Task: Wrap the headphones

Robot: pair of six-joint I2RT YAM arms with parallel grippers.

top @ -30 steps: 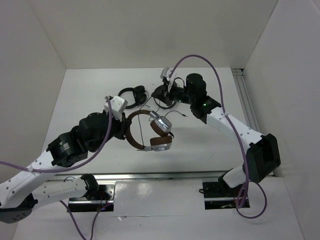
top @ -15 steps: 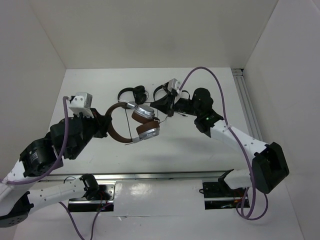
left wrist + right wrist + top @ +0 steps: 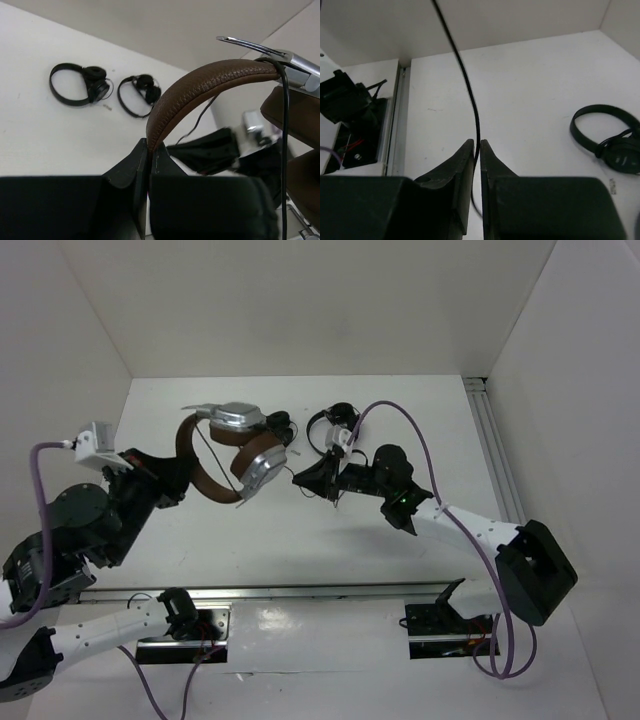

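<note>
Left gripper (image 3: pixel 149 149) clamped on headband (image 3: pixel 210 79); headphones (image 3: pixel 255 468) held aloft over left of bench (image 3: pixel 420 410). Right gripper (image 3: pixel 476 150) pinched together on cable (image 3: pixel 465 80). Risks: thin cable could slip out under tension; slack could snag black headphones (image 3: pixel 77 85)

Brown-and-silver headphones (image 3: pixel 258 462) held up off the table (image 3: pixel 420 420), left of centre

The brown leather headband (image 3: pixel 210 82) is clamped at one spot in the left gripper (image 3: pixel 149 150) and arches up and away from it. Both shiny silver earcups (image 3: pixel 240 418) sit at the far end, one above the other, with the brown ear pads (image 3: pixel 295 115) showing. The thin black cable (image 3: pixel 470 95) runs down past a cup. Further along, it's pinched in the right gripper (image 3: pixel 476 150) and rises from there in a soft curve.
</note>
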